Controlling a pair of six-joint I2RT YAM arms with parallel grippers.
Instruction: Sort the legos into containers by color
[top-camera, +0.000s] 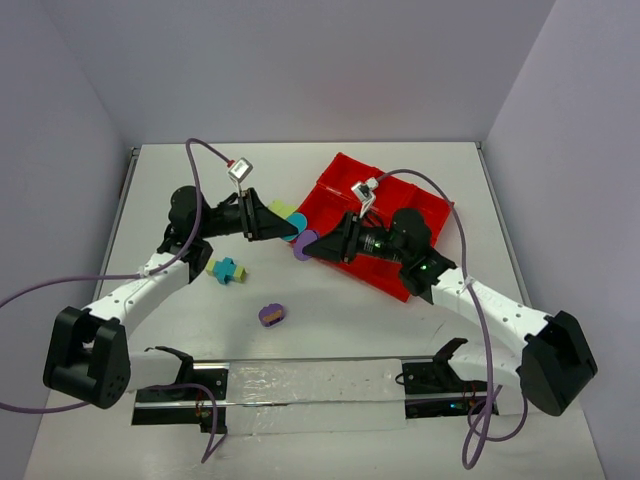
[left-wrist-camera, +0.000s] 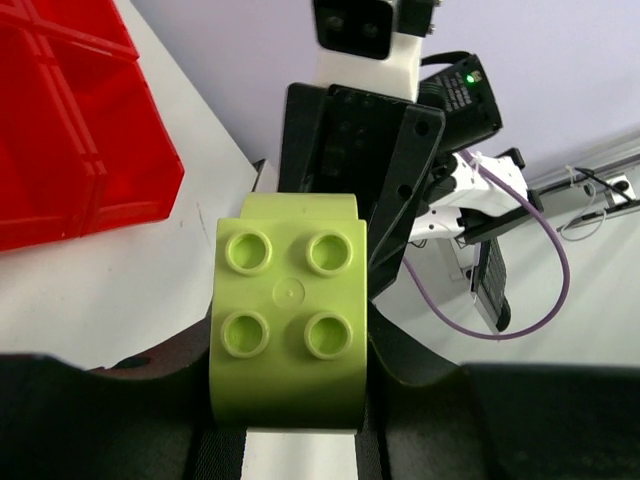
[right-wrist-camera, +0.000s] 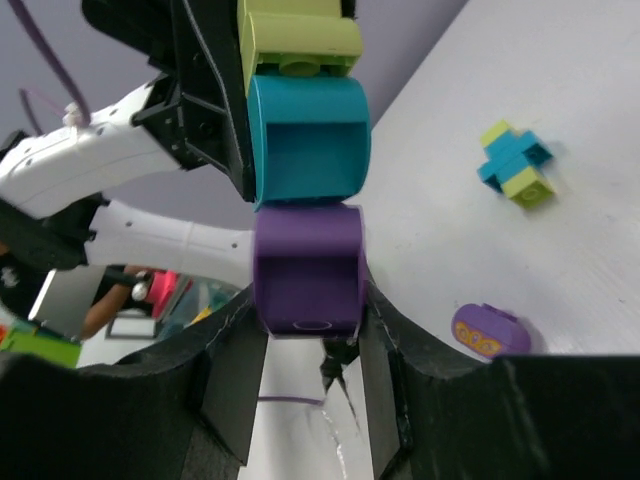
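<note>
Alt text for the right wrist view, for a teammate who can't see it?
The right end effector grips a purple brick stacked with a teal brick and a lime brick, and the left end effector holds the teal one. On the white table beyond lie a teal-and-lime cross-shaped piece and a small purple-and-yellow piece.

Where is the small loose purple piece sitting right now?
In the top view the purple piece lies on the table, left of centre, just below and right of the teal-and-green cluster, outside the red tray.
</note>
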